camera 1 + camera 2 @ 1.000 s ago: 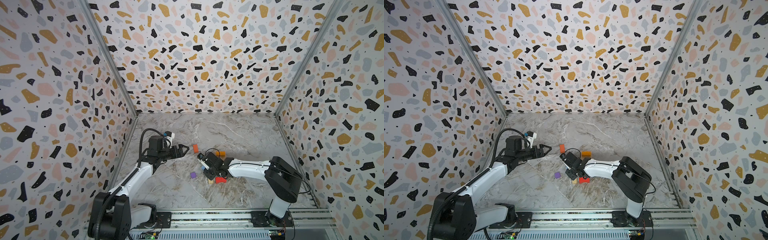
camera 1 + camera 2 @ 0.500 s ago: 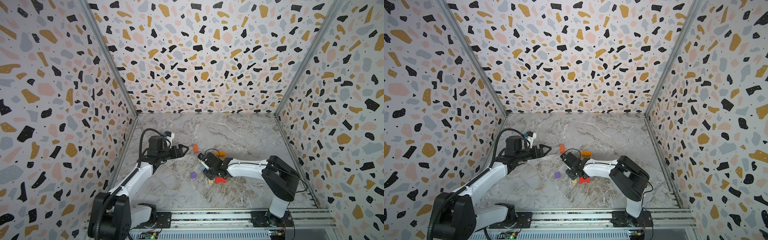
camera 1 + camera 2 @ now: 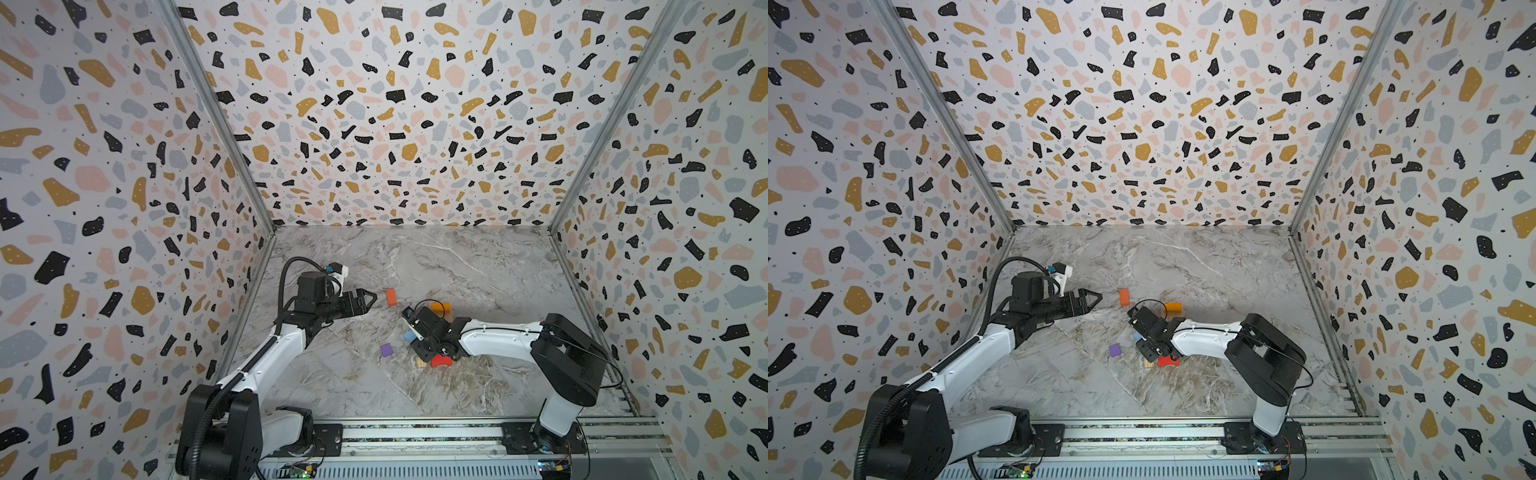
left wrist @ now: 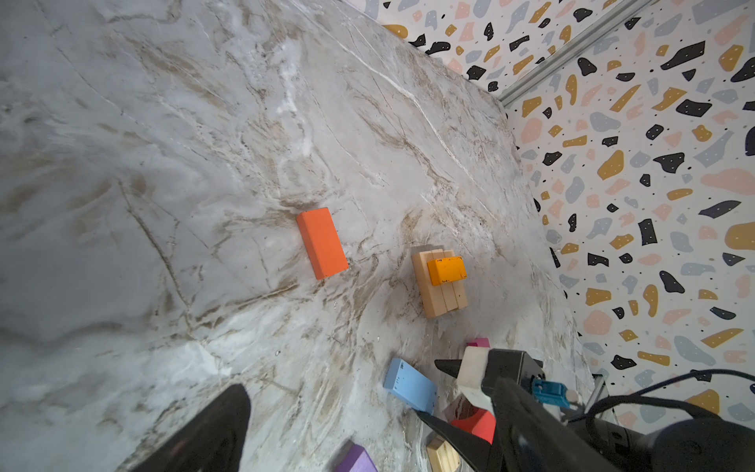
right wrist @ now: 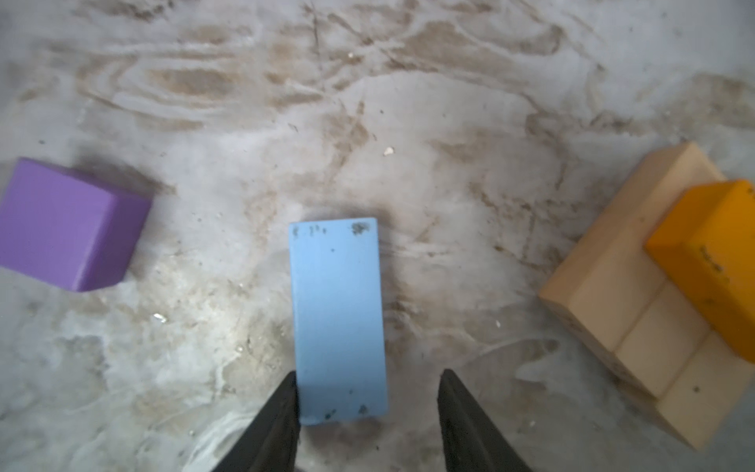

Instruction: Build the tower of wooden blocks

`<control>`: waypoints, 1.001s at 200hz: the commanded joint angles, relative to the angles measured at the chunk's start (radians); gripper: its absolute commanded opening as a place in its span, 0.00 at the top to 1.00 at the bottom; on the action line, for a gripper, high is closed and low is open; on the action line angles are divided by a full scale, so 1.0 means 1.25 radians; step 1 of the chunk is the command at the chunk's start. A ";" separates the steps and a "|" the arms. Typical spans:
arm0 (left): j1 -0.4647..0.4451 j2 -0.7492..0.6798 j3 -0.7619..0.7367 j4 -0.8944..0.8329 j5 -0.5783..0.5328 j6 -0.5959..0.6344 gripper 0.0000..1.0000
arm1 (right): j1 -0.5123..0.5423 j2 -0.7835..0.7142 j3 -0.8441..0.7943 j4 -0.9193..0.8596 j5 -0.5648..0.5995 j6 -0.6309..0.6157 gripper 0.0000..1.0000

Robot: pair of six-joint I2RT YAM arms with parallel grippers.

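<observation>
The tower is a tan plank base (image 5: 613,286) with one yellow-orange block (image 5: 711,261) on it, seen in both top views (image 3: 440,306) (image 3: 1173,307). A light blue block (image 5: 339,310) lies flat on the table beside it. My right gripper (image 5: 367,374) is open around the block's near end; one finger touches its side and the other stands apart. My left gripper (image 3: 372,298) hangs open above the table's left part, holding nothing, close to an orange block (image 3: 390,297) lying flat.
A purple cube (image 3: 386,350) sits left of the blue block. A red block (image 3: 441,360) and a small tan block (image 3: 422,363) lie under the right wrist, toward the front. The left side wall (image 3: 249,291) runs close behind the left arm.
My right gripper's jaws have gone from shut to open around the blue block, and that arm has shifted slightly. The left arm has not moved.
</observation>
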State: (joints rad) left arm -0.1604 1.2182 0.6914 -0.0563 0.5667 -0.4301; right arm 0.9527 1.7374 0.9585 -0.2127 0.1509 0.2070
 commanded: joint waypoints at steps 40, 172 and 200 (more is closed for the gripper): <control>-0.004 -0.005 0.004 0.000 -0.005 0.013 0.06 | -0.038 -0.061 -0.025 -0.043 0.029 0.083 0.46; -0.004 -0.009 0.007 -0.009 -0.010 0.019 0.06 | 0.010 -0.076 0.054 -0.045 0.002 0.452 0.09; -0.004 -0.011 0.007 -0.009 -0.009 0.019 0.06 | 0.032 -0.016 0.101 -0.079 0.052 0.510 0.14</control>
State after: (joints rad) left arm -0.1604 1.2182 0.6914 -0.0643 0.5591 -0.4259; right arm 0.9749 1.6695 1.0264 -0.2558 0.1474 0.7361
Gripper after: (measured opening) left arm 0.939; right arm 0.859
